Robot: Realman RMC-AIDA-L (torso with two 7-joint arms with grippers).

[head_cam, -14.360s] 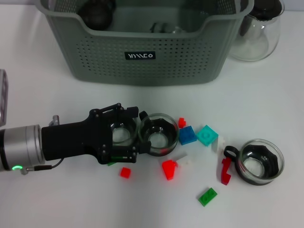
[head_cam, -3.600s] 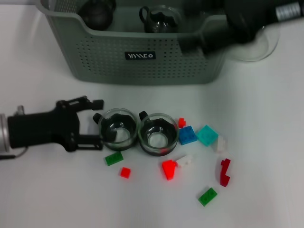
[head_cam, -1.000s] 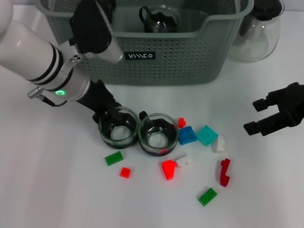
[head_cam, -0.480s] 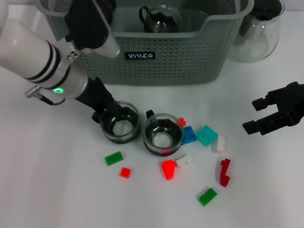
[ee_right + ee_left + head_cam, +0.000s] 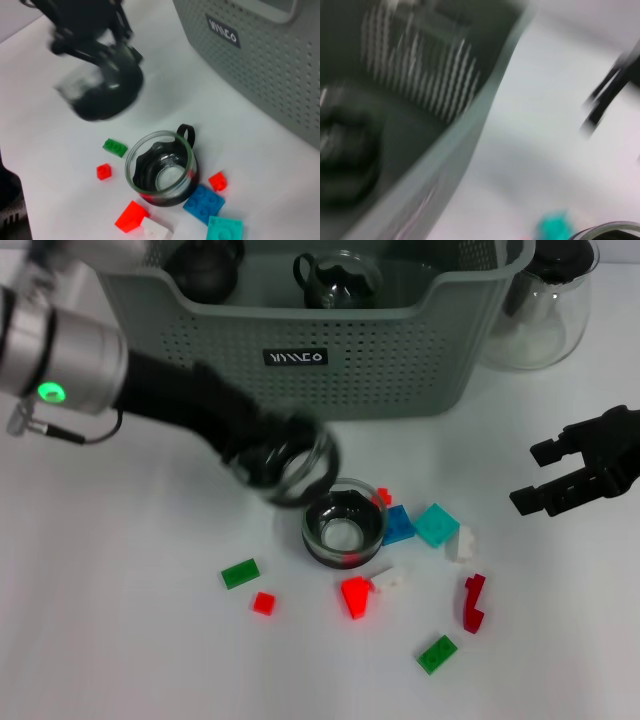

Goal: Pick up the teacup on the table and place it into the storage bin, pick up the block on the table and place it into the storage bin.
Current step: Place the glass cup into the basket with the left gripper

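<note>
head view: the left tool [image 5: 272,452] grips a clear glass teacup [image 5: 300,468], lifted off the white tabletop [image 5: 120,620] just near of the grey-green perforated storage bin [image 5: 330,350]; the right tool [image 5: 560,475] hovers open, empty, far right. right wrist view: a second glass teacup [image 5: 161,169] stands among coloured blocks [image 5: 204,202].

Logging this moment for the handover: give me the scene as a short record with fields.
left end effector: carrying a teacup above the table, in front of the storage bin
right end effector: open, hovering at the table's right side, holding nothing
teacup on table: upright, among the blocks
teacup in bin: one visible
blocks: scattered loose, e.g. green block, teal block
</note>
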